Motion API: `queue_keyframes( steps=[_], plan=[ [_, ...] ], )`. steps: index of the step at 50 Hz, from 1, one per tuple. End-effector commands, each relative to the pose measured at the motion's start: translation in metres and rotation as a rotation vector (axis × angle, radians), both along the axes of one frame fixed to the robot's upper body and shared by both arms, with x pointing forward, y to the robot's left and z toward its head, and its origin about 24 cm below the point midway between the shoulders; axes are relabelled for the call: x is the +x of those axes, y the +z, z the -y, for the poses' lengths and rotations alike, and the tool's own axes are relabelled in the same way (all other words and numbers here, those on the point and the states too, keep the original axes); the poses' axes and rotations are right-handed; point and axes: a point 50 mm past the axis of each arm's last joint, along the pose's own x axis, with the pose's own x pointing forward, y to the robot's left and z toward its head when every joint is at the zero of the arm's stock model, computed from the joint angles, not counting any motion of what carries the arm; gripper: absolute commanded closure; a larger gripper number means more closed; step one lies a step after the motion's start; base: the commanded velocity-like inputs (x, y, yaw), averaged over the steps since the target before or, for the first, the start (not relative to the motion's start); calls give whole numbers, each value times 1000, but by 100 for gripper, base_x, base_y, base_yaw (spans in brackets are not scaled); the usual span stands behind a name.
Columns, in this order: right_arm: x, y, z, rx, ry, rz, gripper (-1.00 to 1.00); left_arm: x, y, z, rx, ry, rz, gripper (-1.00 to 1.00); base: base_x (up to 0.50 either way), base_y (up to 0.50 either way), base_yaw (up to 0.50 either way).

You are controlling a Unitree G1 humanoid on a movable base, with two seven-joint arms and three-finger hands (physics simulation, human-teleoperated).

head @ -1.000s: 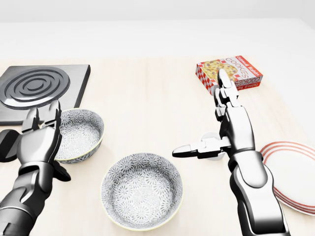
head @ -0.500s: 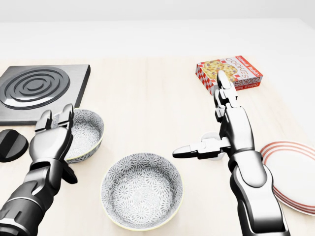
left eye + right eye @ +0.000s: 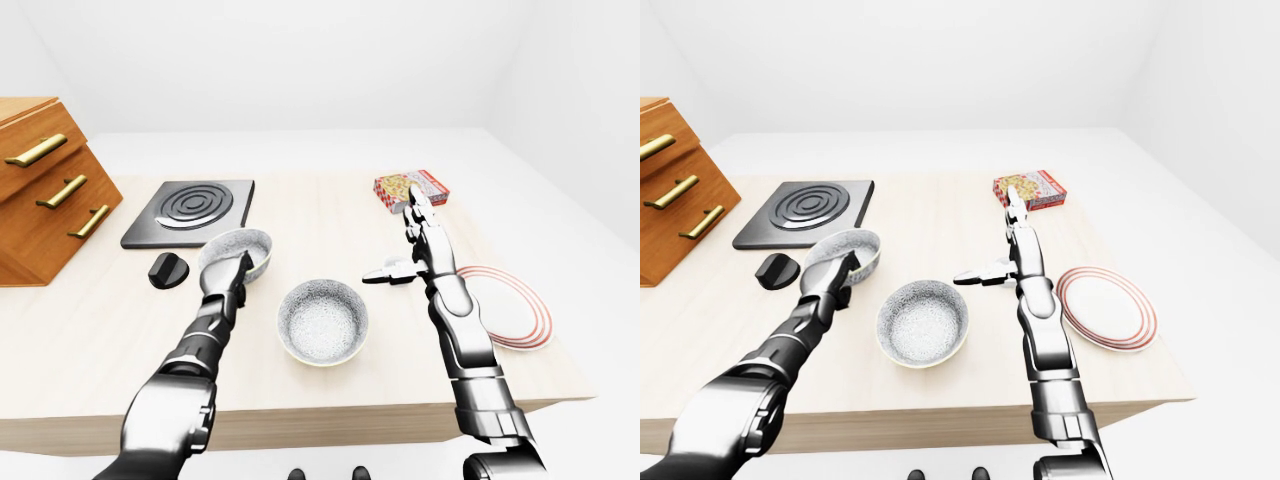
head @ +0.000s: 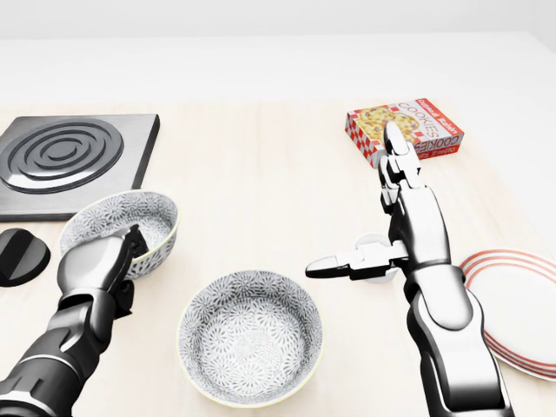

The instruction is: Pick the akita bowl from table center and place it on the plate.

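Observation:
Two grey-patterned bowls look alike. One bowl [image 4: 250,337] rests on the table at the bottom centre of the head view, with no hand on it. The other bowl [image 4: 120,224] is to its left, tilted and raised off the table, with my left hand [image 4: 102,261] shut on its near rim and one finger inside. The red-ringed plate [image 4: 521,308] lies at the right edge. My right hand [image 4: 373,217] hovers open between the centre bowl and the plate, fingers pointing up the view and thumb out to the left.
A cookie box [image 4: 405,130] lies beyond the right hand. A black hotplate [image 4: 69,156] and a black knob [image 4: 22,256] are at the left. A wooden drawer unit [image 3: 40,195] stands at the table's left end. A small white round thing [image 4: 375,271] is partly hidden behind the right thumb.
My left hand moved right onto the left bowl and closed on its near rim. That bowl has since tipped and shifted up and left. The right arm and centre bowl stayed still.

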Motion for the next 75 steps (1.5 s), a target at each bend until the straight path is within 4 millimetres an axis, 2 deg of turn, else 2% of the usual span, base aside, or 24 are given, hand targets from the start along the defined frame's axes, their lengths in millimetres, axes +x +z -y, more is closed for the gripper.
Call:
queue_keyframes(
  steps=[1,7,12,17,22,30,37,43,47,54,60,68,75],
  plan=[
    [-2,-1,0,-2,4,-2,-100,-5,-6,-4,-2,20,-3,100,0,0,0],
    [-2,-1,0,-1,1,-2,-100,-3,-2,-4,5,14,12,100,0,0,0],
    [-2,0,-1,2,3,2,-100,2,10,-7,41,-5,60,100,0,0,0],
    [-1,1,-2,5,4,7,-100,10,29,-11,6,-10,116,100,0,0,0],
    [-2,4,-3,9,8,19,-100,13,51,-7,-34,-59,174,100,0,0,0],
    [-4,7,-6,7,24,35,-100,-15,83,28,-110,-243,253,100,0,0,0],
    [0,9,-12,-40,58,38,-100,-22,102,43,-123,-317,276,100,0,0,0],
    [8,20,-24,-103,98,64,-100,-27,116,54,-130,-372,285,100,0,0,0],
    [11,24,-34,-168,133,74,-100,-30,118,59,-126,-397,276,100,0,0,0],
    [24,19,-56,-289,184,28,-100,-36,120,71,-128,-436,267,100,0,0,0],
    [36,23,-69,-372,206,14,-100,-50,122,87,-120,-490,264,100,0,0,0],
    [36,27,-78,-442,222,34,-100,-52,118,89,-117,-495,246,100,0,0,0],
    [34,20,-82,-468,235,12,-100,-51,116,89,-120,-496,233,100,0,0,0]
  ],
)
